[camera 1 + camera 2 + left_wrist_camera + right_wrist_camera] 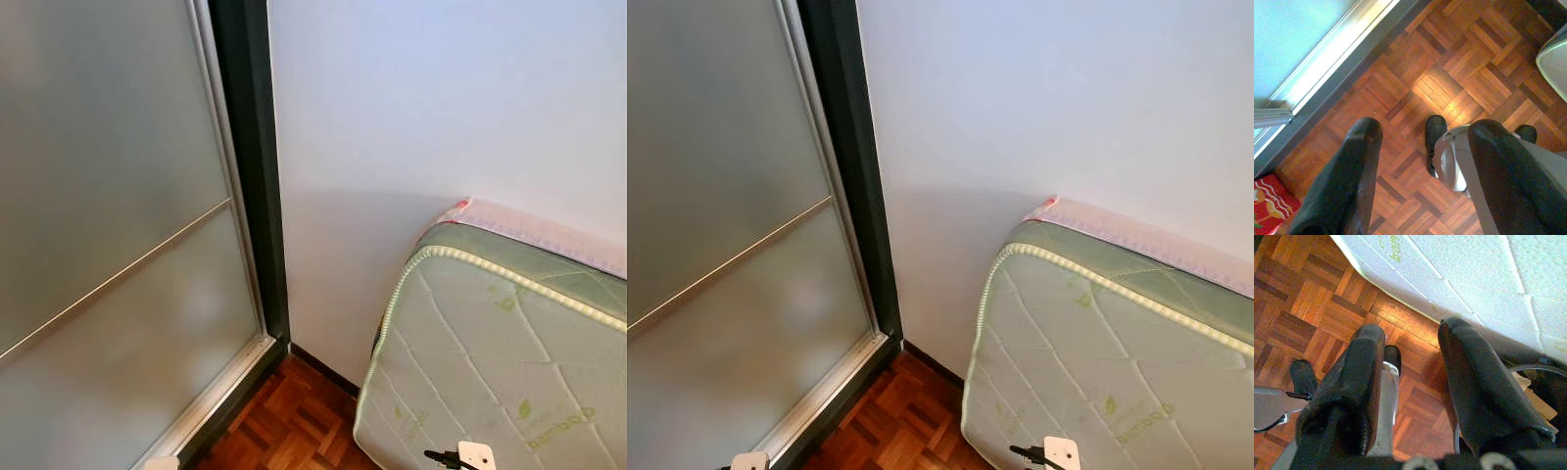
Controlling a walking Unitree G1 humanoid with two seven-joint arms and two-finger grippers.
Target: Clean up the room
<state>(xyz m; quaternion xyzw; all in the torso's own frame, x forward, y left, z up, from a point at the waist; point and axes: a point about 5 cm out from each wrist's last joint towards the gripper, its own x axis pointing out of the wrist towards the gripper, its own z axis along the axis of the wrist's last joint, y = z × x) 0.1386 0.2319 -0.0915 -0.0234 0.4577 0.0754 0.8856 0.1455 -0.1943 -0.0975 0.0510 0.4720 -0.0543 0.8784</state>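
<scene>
A frosted glass door [108, 245] takes up the left of the scene, with a thin metal bar crossing it on a slant and a pale metal track at its foot. Just right of it stands a dark green frame [257, 166], running from top to floor. Right of the frame is a plain white wall [421, 108], with a dark skirting where it meets the floor. The floor [294, 426] is reddish parquet, seen as a small patch at the near middle.

On the right, a mattress [480, 362] stands on its edge, tilted against the wall, quilted pale green with a corded border and small green leaf prints. A pink strip runs along its top, touching the wall.

The left pincer [1420, 166] hangs over the parquet beside the door track, its two black fingers [1349, 181] spread apart and empty. A red patterned thing [1268, 200] lies on the floor near the track; what it is cannot be told. The robot's black feet [1435, 134] stand on the floor below.

The right pincer [1413, 377] hangs over the parquet just beside the mattress's lower edge, fingers likewise parted and holding nothing.
</scene>
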